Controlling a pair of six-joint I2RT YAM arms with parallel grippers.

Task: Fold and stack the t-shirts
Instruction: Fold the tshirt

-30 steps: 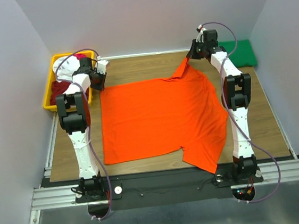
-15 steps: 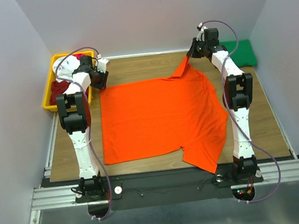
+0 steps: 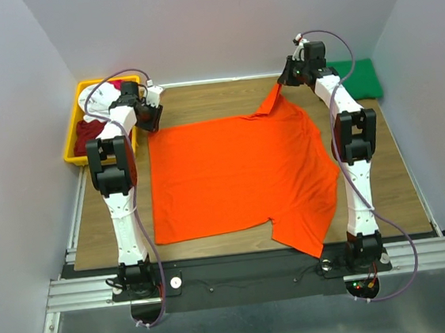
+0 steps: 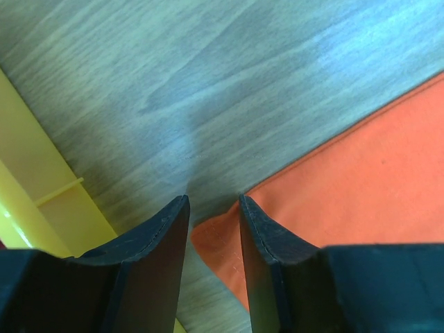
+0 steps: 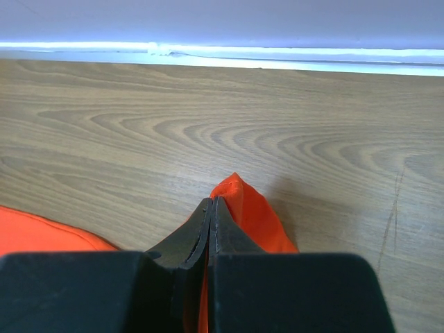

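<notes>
The left gripper (image 3: 151, 123) has edged slightly right, away from the bin (image 3: 72, 147). It now sits at the far-left corner of the orange shirt (image 3: 239, 173), fingers a narrow gap apart over the cloth tip and holding nothing. The right gripper (image 3: 281, 84) has not moved and stays pinched on the raised far-right corner. The rest of the shirt lies spread across the table (image 3: 216, 102).

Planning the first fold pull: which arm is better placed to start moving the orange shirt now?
Right. The right jaws are shut on a far corner of the orange t-shirt; the left jaws stand open above the other far corner, gripping nothing.
</notes>
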